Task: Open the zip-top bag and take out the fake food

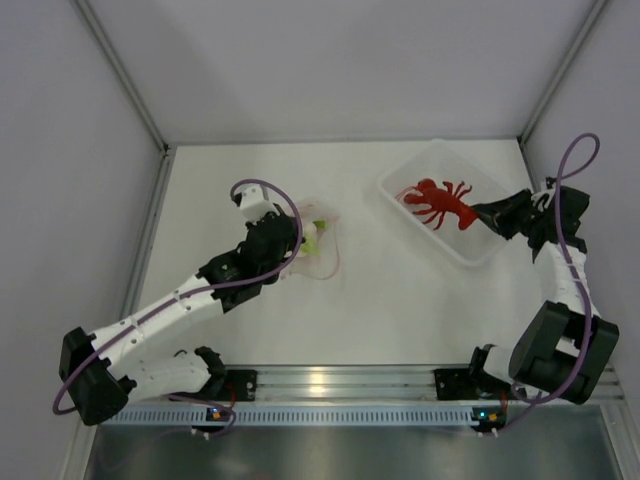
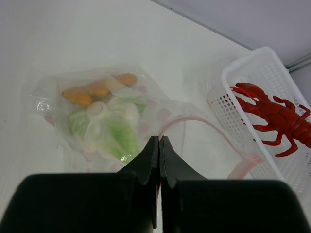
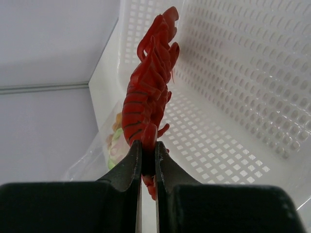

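R gripper (image 3: 148, 145) clamping red lobster (image 3: 149, 92) by tail, claws pointing away over white basket (image 3: 243, 73).
L gripper (image 2: 159, 141) jaws pressing together by zip-top bag (image 2: 104, 114) lying on white table (image 1: 400, 310).

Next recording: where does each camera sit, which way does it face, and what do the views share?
Top external: above, behind the bases, looking down at the table; both arms show.
Left wrist: looks forward past the left gripper pinching the zip-top bag.
Right wrist: looks along the right gripper, shut on the lobster at the white basket.
Shared: all three show lobster and basket.
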Robot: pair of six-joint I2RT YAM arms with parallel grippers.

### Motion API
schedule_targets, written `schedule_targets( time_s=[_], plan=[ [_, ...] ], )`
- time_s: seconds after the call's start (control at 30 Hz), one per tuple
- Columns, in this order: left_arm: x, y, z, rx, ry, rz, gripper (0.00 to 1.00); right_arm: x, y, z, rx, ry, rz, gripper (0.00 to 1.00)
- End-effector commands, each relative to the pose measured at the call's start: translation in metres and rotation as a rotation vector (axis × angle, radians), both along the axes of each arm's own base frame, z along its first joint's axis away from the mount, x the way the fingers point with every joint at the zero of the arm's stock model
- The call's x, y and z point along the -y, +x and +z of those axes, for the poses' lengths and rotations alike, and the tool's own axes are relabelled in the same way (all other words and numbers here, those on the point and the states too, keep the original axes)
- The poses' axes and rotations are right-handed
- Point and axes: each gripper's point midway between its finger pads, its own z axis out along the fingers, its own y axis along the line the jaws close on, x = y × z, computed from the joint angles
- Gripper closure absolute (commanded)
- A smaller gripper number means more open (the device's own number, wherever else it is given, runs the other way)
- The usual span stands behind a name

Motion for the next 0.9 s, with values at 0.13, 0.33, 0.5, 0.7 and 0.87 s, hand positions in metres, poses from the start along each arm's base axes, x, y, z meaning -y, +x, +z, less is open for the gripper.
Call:
schedule_targets(
  time_s=[0.13, 0.33, 0.5, 0.7, 0.87],
  plan=[
    [0.007, 0.003, 0.028, 0.042, -0.035, -0.029, 1.00, 0.029, 0.015, -0.012, 0.008, -0.089, -0.054, 0.80],
    [0.012, 0.004, 0.029, 0.039, -0.033, -0.050, 1.00, 0.049, 0.022, -0.022, -0.062, -0.176, -0.092, 0.57],
    [0.011, 0.002, 0.033, 0.047, -0.030, -0.063, 1.00, 0.064, 0.018, -0.030, -0.120, -0.245, -0.146, 0.32],
    [0.026, 0.001, 0.036, 0.034, -0.004, -0.142, 1.00, 0.080, 0.010, -0.018, -0.154, -0.403, -0.200, 0.01],
    [0.042, 0.000, 0.040, 0.022, 0.022, -0.227, 1.00, 0.088, 0.007, -0.005, -0.182, -0.623, -0.246, 0.01]
  ],
)
